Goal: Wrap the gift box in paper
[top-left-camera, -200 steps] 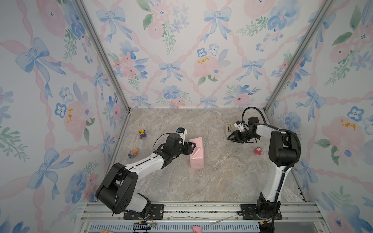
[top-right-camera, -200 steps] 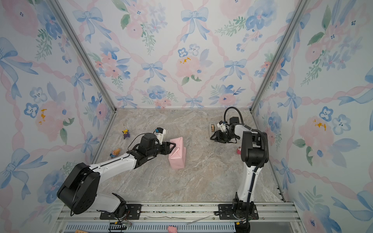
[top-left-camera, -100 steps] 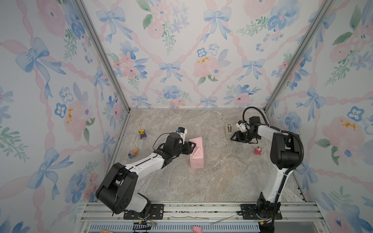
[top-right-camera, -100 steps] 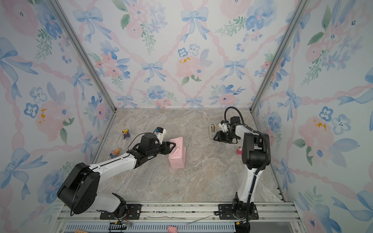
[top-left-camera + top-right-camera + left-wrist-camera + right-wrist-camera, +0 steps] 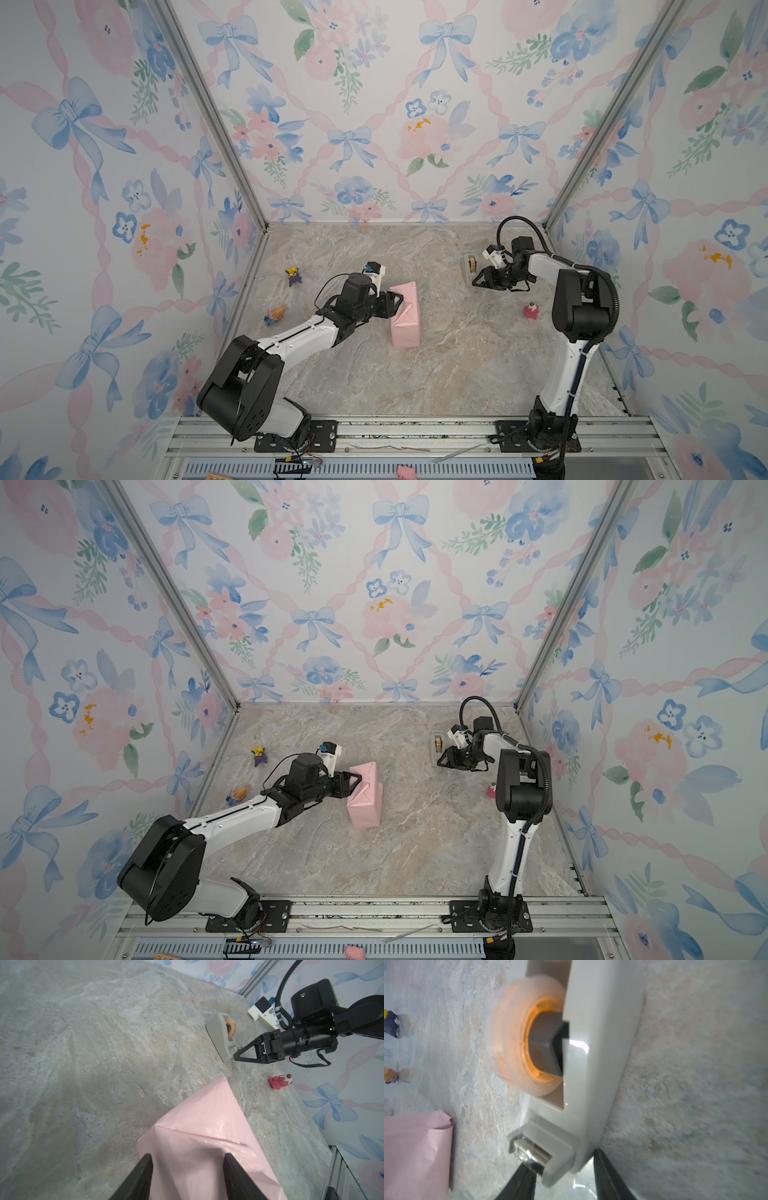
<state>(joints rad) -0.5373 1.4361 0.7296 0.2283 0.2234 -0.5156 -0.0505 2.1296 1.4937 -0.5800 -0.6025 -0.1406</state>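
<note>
In both top views the left arm stretches low from its base toward the middle, forearm nearly level. The left pincer points rightward with its jaws partly spread, and whether they pinch is unclear. The right arm stands upright with its elbow high and its forearm reaching leftward toward the tape dispenser. The right pincer sits low, pointing leftward, jaws apart.

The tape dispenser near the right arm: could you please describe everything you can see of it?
The tape dispenser is a pale grey, glossy plastic shell holding a clear tape roll on an orange core, with a toothed metal cutter at one end. It stands upright on the marbled table near the back right corner. The right hand straddles its cutter end, one finger on each side; whether it clamps I cannot tell.
</note>
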